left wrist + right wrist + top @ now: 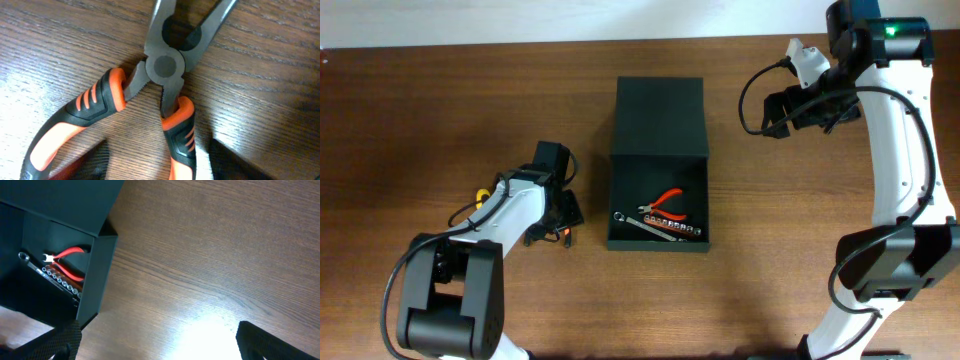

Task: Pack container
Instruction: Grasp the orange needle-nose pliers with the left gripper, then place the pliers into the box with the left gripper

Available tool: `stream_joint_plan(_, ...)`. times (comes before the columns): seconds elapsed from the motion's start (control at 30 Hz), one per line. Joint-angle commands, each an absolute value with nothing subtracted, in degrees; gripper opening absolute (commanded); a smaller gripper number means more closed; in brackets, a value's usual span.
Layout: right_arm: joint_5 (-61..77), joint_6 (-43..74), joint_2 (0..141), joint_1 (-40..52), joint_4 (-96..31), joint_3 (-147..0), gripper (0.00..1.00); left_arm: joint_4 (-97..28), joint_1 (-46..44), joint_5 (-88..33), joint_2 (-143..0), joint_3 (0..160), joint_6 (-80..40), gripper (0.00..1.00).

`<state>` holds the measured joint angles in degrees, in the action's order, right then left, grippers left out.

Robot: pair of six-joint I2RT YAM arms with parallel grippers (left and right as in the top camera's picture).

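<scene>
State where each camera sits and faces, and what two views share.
Overhead: above the table, facing straight down; container, left arm and right arm show.
Left wrist: close above the orange pliers on the table; left fingertips at bottom edge.
Right wrist: angled down at the container's side; right fingertips in bottom corners.
Shared: overhead and right wrist both show red pliers inside the container.
</scene>
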<state>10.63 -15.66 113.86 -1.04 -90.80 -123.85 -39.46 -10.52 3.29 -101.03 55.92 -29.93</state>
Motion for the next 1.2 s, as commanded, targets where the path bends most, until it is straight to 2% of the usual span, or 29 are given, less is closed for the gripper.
stream_joint_plan(0.0,11.4,-16.2,114.1,-1.2,-90.8,-123.8,0.99,-39.6,-10.3,3.5,-102.4,55.2,-30.2,0.47)
stream_joint_plan(0.1,11.4,-16.2,114.1,-1.2,-90.9,-123.8,0.99,-39.6,-10.3,3.5,-102.4,55.2,-30.1,0.41)
stream_joint_plan(0.17,11.4,-16.2,114.1,-1.2,-91.1,-123.8,0.99,-39.5,-10.3,3.5,-102.4,55.2,-30.1,0.27)
stream_joint_plan(0.4,11.4,-16.2,114.1,-1.2,-91.1,-123.8,0.99,-39.5,-10.3,5.9,-102.4,55.8,-27.2,0.02)
stream_joint_plan(0.67,8.6,-16.1,112.6,-1.3,-91.4,-123.8,0.99,-52.9,-10.7,5.9,-96.4,73.5,-17.2,0.02)
stream_joint_plan(0.77,8.4,-13.8,110.0,-2.6,-90.1,-123.8,0.99,-56.9,-13.8,7.7,-92.8,82.1,-10.9,0.02)
stream_joint_plan(0.9,7.5,-5.1,105.3,-8.9,-87.1,-123.8,0.99,-58.6,-21.7,8.9,-90.7,91.0,1.0,0.02)
stream_joint_plan(0.97,7.5,1.3,103.2,-14.9,-86.2,-123.8,0.99,-58.6,-26.9,8.2,-90.6,92.6,9.2,0.02)
stream_joint_plan(1.17,7.9,1.9,102.7,-27.5,-89.3,-123.6,0.99,-59.3,-37.7,6.4,-93.6,91.9,24.3,0.02)
